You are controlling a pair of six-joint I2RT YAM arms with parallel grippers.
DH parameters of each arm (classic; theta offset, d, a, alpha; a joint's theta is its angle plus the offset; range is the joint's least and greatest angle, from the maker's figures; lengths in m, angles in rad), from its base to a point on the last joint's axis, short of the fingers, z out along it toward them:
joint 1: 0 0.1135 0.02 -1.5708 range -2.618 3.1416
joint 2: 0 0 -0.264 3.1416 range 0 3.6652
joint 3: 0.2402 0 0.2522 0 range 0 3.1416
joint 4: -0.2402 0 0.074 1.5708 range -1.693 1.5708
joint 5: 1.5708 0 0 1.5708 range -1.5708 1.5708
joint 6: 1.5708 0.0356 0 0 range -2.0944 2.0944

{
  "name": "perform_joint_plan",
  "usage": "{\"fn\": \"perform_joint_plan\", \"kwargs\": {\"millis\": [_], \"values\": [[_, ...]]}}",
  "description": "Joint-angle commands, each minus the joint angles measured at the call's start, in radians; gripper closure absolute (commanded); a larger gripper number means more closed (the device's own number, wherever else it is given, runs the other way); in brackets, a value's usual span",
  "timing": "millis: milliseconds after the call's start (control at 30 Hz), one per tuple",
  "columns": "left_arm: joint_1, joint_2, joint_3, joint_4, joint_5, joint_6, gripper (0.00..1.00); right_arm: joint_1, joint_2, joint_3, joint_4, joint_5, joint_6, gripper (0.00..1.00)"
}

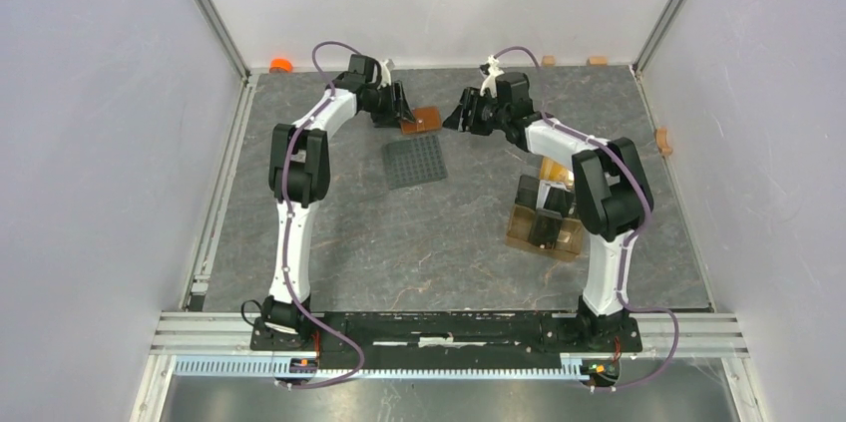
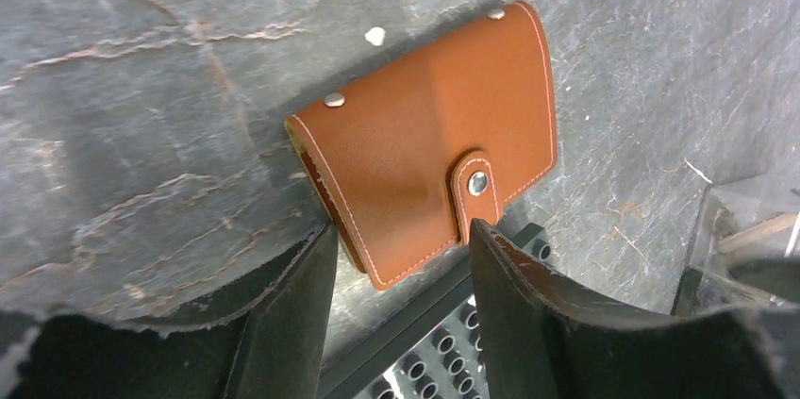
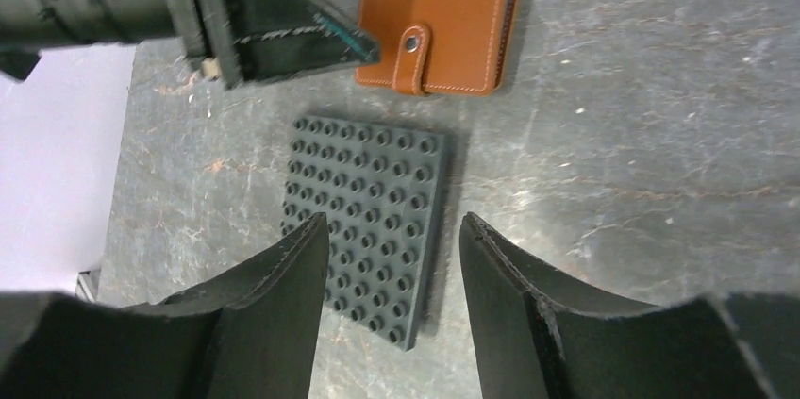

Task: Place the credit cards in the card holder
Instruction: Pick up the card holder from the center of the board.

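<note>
1. Lying flat and folded shut near the middle of the far edge of the grey stone-patterned desk [image 1: 399,242] is the small brown leather card holder [image 1: 421,120], its strap fastened by a silver snap stud [image 2: 478,183].
2. The left gripper [image 1: 402,106] sits low at the card holder's left side. In the left wrist view its black fingers are spread, and the near corner of the leather lies in the gap between them. One fingertip [image 2: 481,229] touches the end of the strap and the other sits just beside the stitched edge. The leather is not visibly pinched.
3. The right gripper [image 1: 461,115] is on the other side of the card holder, facing the left one and apart from the leather. Its fingers are spread with nothing between them. Its own camera looks down past them onto the plate.
4. The dark grey studded square plate [image 1: 415,161] lies flat just nearer than the card holder, close to it but not touching.
5. The clear amber-tinted compartment stand [image 1: 574,242] is well apart from these, towards the right edge of the desk, and the right arm partly covers it.
6. Dark and yellowish upright shapes in its compartments appear to be the credit cards [image 1: 547,226]. They are too small and too hidden to count.
7. A small orange object [image 1: 281,65] sits at the far left corner of the desk.
</note>
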Motion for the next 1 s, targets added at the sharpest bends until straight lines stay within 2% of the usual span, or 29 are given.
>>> {"fn": "perform_joint_plan", "kwargs": {"millis": [0,233,400,567,867,967], "values": [[-0.016,-0.022,-0.018,0.041,-0.032,-0.017,0.4,-0.055,0.091,0.123,0.017,-0.093,0.023,0.42],[-0.013,-0.06,-0.07,0.089,-0.13,-0.086,0.43,-0.087,0.253,0.286,-0.008,-0.167,0.039,0.45],[-0.014,-0.015,-0.045,0.098,-0.076,-0.121,0.59,-0.091,0.366,0.395,0.001,-0.193,0.089,0.48],[-0.015,0.007,-0.04,0.099,-0.058,-0.123,0.7,-0.09,0.439,0.455,0.018,-0.207,0.126,0.5],[-0.014,0.039,-0.034,0.099,-0.034,-0.135,0.8,-0.071,0.558,0.593,0.018,-0.234,0.156,0.52],[-0.014,0.046,-0.036,0.1,-0.023,-0.14,0.84,-0.066,0.582,0.591,0.068,-0.26,0.195,0.56]]}}
